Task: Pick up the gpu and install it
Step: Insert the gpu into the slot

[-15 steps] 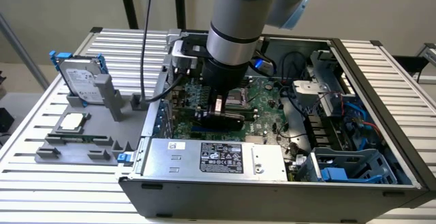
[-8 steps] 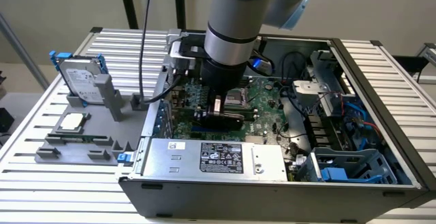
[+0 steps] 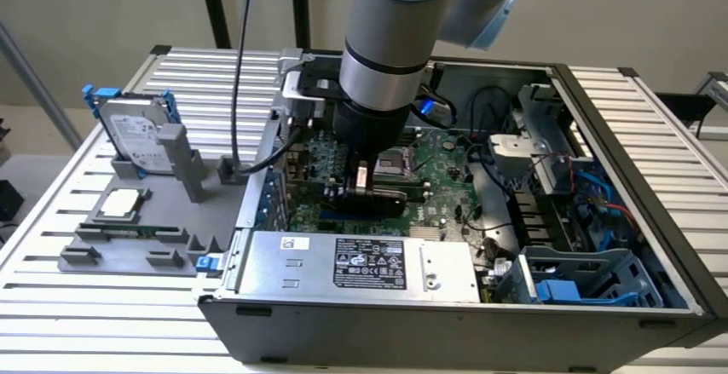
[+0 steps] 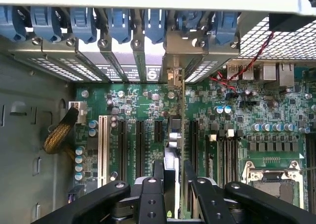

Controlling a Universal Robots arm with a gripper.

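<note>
The gripper (image 4: 174, 173) is clamping the gpu (image 4: 174, 137) edge-on between its fingers, holding it upright directly beneath itself at the motherboard (image 4: 128, 135) slots inside the open computer case (image 3: 455, 323).

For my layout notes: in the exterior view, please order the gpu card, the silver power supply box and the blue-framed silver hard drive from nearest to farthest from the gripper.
1. Green, black-faced gpu card: held by the gripper.
2. Silver power supply box: inside the case, close by.
3. Blue-framed silver hard drive: outside the case, the exterior view's left.
</note>
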